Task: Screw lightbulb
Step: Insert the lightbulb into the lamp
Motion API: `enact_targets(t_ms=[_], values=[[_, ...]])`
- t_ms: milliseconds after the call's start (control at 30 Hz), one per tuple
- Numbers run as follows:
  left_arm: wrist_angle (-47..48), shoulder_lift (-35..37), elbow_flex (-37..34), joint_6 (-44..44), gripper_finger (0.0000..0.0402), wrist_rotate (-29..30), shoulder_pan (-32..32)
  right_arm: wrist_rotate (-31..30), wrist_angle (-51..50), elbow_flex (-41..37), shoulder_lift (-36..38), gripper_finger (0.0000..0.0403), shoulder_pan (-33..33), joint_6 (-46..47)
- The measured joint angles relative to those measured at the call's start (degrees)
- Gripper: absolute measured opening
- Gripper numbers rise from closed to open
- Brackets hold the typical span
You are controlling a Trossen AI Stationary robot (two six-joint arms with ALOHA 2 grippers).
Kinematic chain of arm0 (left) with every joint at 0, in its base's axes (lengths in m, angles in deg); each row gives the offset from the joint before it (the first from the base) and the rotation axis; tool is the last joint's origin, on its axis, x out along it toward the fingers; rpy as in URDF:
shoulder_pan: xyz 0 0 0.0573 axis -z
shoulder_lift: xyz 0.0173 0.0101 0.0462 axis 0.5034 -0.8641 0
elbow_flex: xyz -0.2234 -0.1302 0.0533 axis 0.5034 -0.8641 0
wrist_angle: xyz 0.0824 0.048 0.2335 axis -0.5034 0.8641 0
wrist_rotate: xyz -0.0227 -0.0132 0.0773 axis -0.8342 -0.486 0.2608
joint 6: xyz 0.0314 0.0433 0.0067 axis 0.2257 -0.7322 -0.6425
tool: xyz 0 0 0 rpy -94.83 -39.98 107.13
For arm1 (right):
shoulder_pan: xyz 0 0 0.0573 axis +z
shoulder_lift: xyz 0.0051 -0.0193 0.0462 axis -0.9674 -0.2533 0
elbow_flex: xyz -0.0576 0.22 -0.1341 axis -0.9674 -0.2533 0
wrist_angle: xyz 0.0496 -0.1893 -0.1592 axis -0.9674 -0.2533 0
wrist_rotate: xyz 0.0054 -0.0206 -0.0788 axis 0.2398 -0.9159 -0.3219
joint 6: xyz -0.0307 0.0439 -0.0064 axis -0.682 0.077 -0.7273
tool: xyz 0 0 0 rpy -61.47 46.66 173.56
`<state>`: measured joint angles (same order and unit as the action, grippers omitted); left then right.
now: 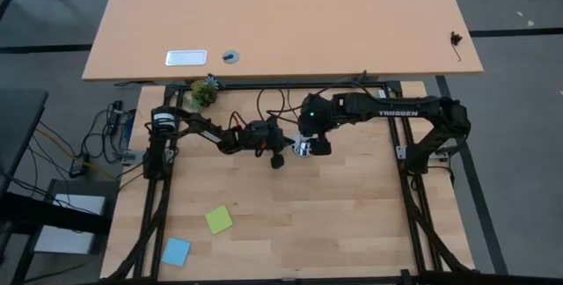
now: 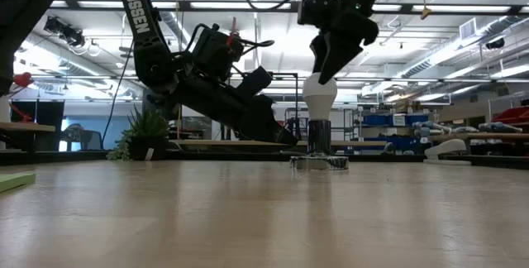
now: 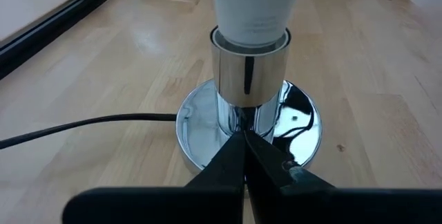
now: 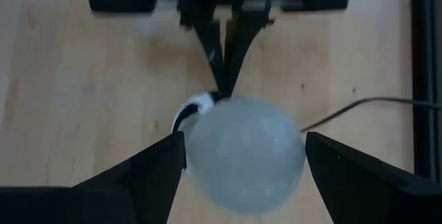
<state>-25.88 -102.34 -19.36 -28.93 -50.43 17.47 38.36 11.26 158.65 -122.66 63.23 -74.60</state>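
Lightbulb upright in socket, socket on round base, base on bench near 12 o'clock edge. Right tool directly above bulb, fingers flanking it. Left tool at socket's 9 o'clock, low, tips against base. Two sticky notes toward 7 o'clock. Cord runs off base.

A green sticky note and a blue sticky note are lying on the wooden surface, well apart from the pincers. A small potted plant is sitting behind the left pincer, at the surface's far edge.
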Motion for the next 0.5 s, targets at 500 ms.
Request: enact_targets(t_ms=[500], values=[[0.4,0.0,0.0,0.1,0.0014,0.0,0.0,-2.8,0.2,0.2,-0.2,0.0251,0.3,24.1]])
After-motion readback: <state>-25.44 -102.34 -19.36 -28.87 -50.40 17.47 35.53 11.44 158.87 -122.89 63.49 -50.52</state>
